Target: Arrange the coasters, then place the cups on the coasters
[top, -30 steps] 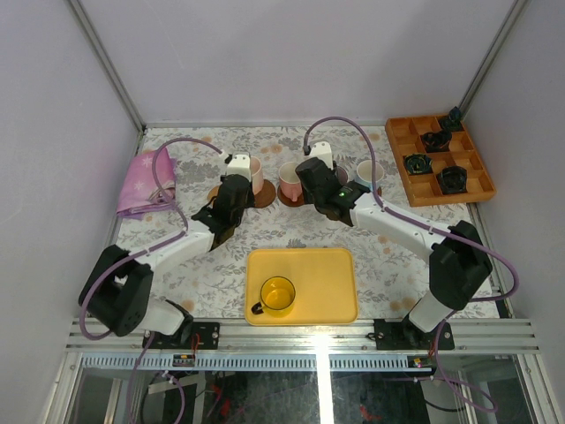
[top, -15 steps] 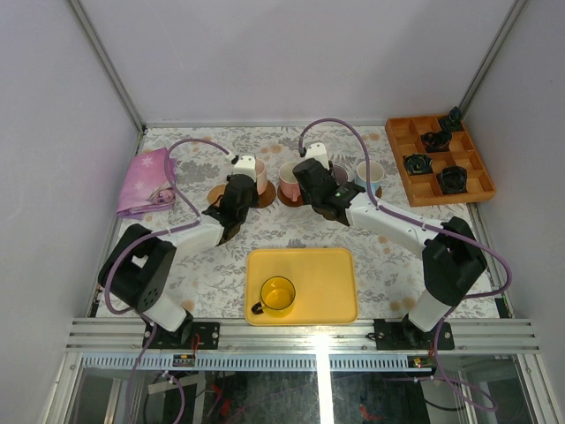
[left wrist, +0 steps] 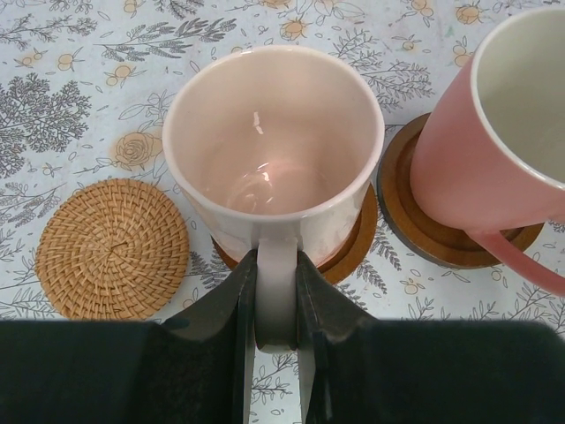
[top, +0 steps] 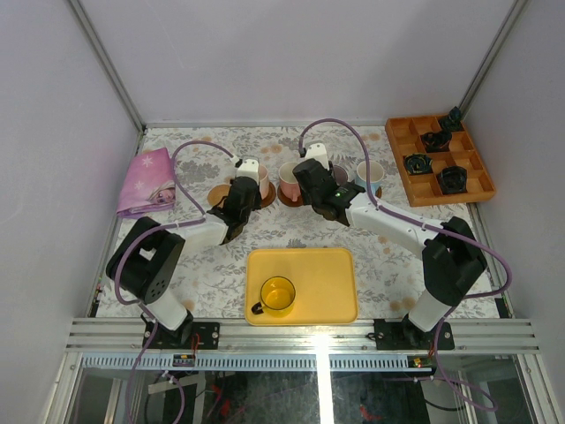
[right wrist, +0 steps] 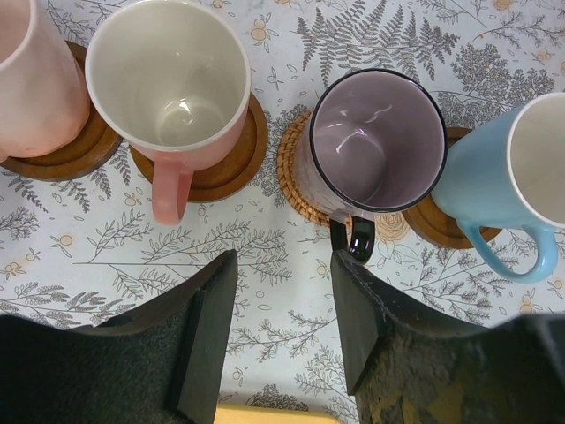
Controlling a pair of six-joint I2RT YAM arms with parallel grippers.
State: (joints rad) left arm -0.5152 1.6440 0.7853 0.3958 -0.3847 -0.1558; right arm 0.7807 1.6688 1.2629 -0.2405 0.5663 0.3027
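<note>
Left wrist: our left claw (left wrist: 275, 265) clamps the pale pink cup (left wrist: 274, 132) over its coaster (left wrist: 357, 246); our right claw (right wrist: 282, 265) gapes. Next, let go.

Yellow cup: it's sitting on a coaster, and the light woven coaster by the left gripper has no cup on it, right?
Not quite. The yellow cup sits on the yellow tray, not on a coaster; the top external view shows it. The rest holds: the light woven coaster by the left gripper has no cup on it.
</note>
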